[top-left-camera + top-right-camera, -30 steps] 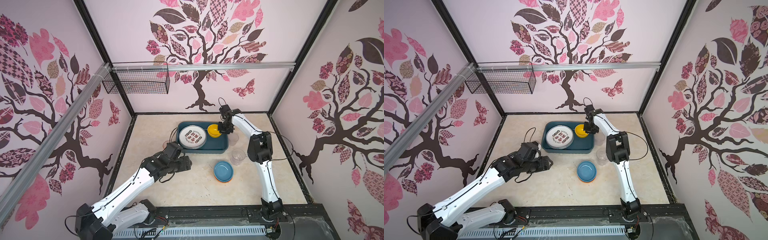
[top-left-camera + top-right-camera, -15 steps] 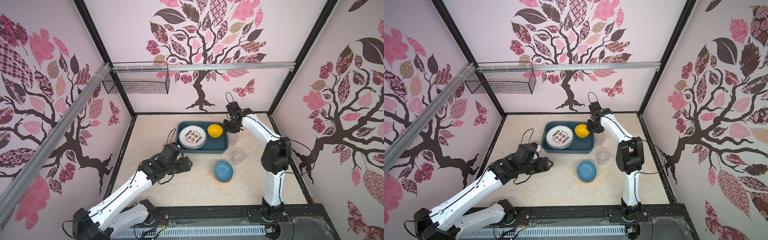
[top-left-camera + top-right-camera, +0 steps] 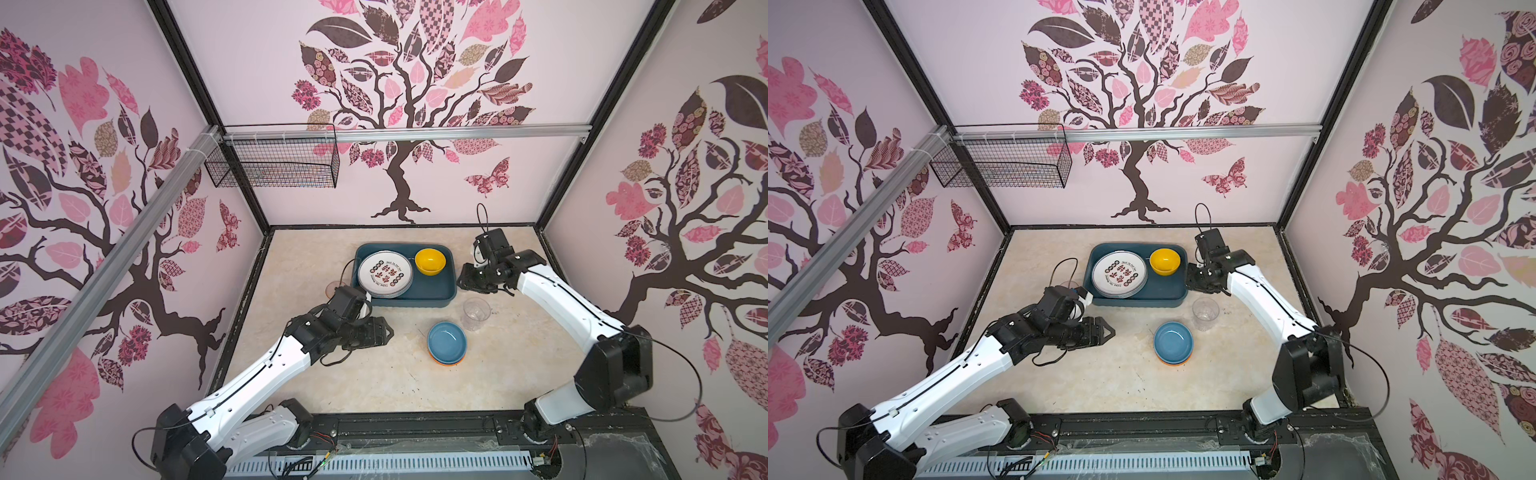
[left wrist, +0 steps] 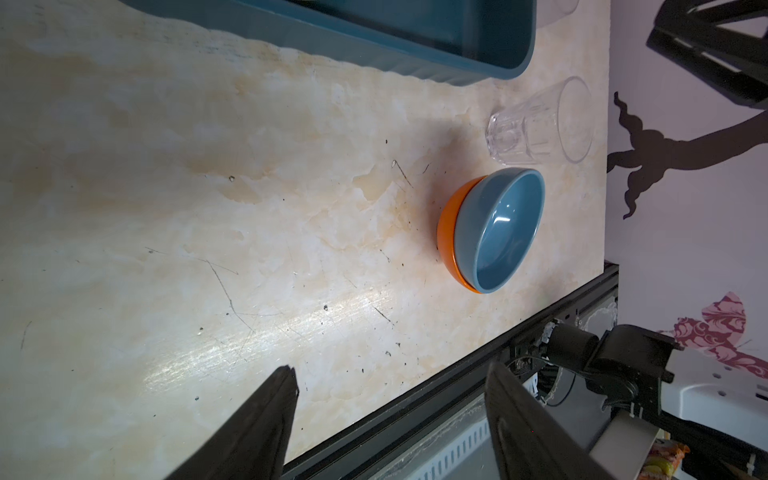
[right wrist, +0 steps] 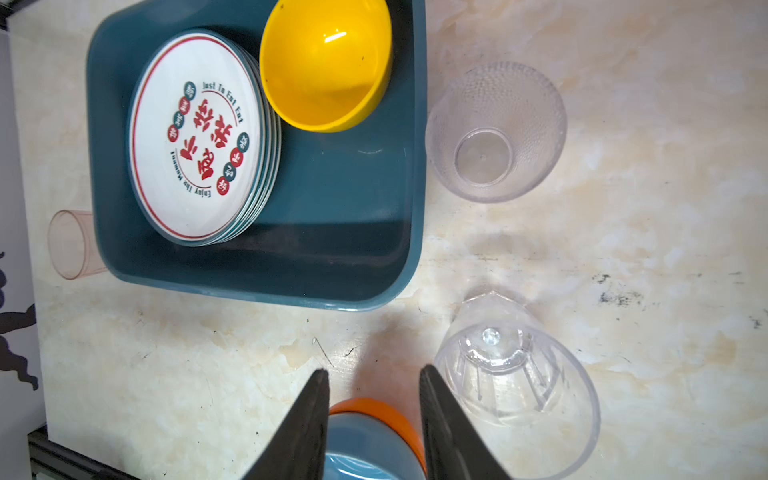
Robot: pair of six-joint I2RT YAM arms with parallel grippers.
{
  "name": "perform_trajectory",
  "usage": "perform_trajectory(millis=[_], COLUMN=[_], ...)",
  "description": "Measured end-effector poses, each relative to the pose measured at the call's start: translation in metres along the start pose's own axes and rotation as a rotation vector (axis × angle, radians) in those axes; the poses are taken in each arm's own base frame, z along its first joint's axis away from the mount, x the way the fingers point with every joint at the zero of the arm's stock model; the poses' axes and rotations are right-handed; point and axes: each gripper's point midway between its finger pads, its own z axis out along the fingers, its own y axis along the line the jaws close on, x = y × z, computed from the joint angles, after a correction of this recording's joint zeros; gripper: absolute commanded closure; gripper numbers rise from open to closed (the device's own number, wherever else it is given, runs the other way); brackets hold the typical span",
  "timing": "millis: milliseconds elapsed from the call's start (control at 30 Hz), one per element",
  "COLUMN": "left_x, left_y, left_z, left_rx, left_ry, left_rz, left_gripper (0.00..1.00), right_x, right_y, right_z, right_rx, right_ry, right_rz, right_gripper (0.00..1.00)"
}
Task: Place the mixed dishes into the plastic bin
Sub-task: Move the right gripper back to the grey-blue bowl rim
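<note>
The dark teal plastic bin (image 3: 451, 293) (image 5: 409, 232) holds a stack of white plates (image 3: 385, 274) (image 5: 195, 137) with red characters and a yellow bowl (image 3: 430, 261) (image 5: 326, 66). My right gripper (image 3: 467, 283) (image 5: 374, 370) hangs open and empty just right of the bin, above a dimpled clear cup (image 5: 494, 133). A ribbed clear cup (image 3: 476, 313) (image 5: 515, 374) stands nearer the front. A blue bowl (image 3: 447, 341) (image 4: 500, 230) is nested in an orange bowl (image 4: 446, 232). My left gripper (image 3: 384, 332) (image 4: 390, 368) is open and empty, left of these bowls.
A pinkish cup (image 3: 333, 286) (image 5: 70, 245) stands against the bin's left side, behind my left arm. A black wire mesh basket (image 3: 272, 164) hangs on the back left wall. Black frame rails (image 3: 415, 419) border the marble tabletop.
My right gripper has let go of the yellow bowl inside the bin, drawn back to the right of the bin and opened wider. The left arm has hardly shifted.
</note>
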Motion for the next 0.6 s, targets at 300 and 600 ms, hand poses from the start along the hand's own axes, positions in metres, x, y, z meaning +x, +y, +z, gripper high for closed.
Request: perform_trajectory(millis=[300,600], left_x=[0.007,0.023], left_y=[-0.009,-0.025], left_z=[0.018,0.045], left_rx=[0.034,0.032], left_ry=[0.069,0.156], left_rz=[0.014,0.071], left_gripper=[0.26,0.26], right_x=[0.055,0.113], right_y=[-0.015,-0.039], right_z=[-0.027,-0.023], right_rx=[-0.069,-0.085], right_ry=[-0.022,0.025], right_rz=[0.011,0.041], right_gripper=[0.59,0.59])
